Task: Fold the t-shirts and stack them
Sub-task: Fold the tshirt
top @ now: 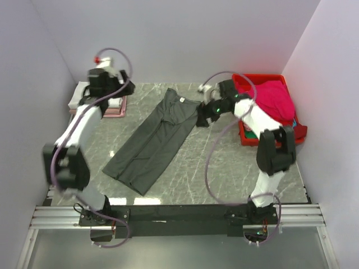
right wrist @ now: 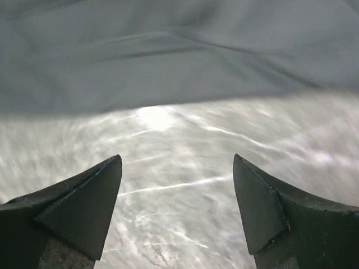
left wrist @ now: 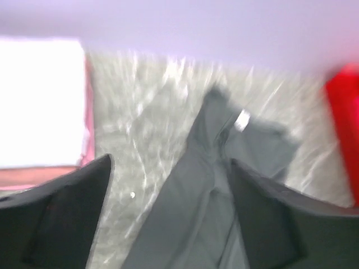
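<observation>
From above, a dark charcoal t-shirt (top: 151,143) lies flat on the grey marbled surface (top: 235,174). It is folded into a long narrow strip that runs slantwise from the far middle toward the near left, with its collar at the far end. At the far left sits a small stack, a white t-shirt (top: 78,98) on a pale pink t-shirt (top: 117,110). The left arm (top: 84,123) reaches to just beside this stack. At the far right, a red crate (top: 247,138) holds a magenta t-shirt (top: 277,98). The right arm (top: 255,115) bends across the crate's near corner, its tip at the charcoal shirt's right edge.

The left wrist view is blurred. The left fingers (left wrist: 67,218) stand wide apart and hold nothing. Past them are the charcoal shirt with a small white collar tag (left wrist: 242,120), the white and pink stack at left, and a strip of red crate at right.

In the right wrist view, the right fingers (right wrist: 78,213) are spread wide and empty above bare surface. The charcoal cloth fills the upper part of the view, apart from them.
</observation>
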Robot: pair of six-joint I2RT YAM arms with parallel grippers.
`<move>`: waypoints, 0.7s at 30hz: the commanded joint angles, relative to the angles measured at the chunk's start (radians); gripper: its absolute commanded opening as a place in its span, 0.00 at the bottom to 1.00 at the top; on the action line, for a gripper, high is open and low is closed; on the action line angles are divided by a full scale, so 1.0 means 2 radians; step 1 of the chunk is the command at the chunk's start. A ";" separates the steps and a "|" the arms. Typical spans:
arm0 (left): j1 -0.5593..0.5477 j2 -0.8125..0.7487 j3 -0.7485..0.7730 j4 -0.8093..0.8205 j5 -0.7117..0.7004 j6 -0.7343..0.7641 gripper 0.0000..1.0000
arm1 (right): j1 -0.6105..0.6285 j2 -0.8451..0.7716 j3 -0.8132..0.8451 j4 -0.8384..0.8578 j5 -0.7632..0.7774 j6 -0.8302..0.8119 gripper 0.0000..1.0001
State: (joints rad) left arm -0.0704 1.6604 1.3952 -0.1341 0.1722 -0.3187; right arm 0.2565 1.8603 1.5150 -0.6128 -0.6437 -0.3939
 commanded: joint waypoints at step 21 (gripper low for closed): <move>0.144 -0.415 -0.295 -0.215 -0.118 -0.183 0.93 | 0.505 -0.012 -0.218 0.306 0.243 -0.301 0.83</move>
State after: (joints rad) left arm 0.2131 0.8558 0.8234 -0.4904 -0.0002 -0.6060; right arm 1.2522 1.7988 1.0447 -0.1089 -0.2691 -1.0275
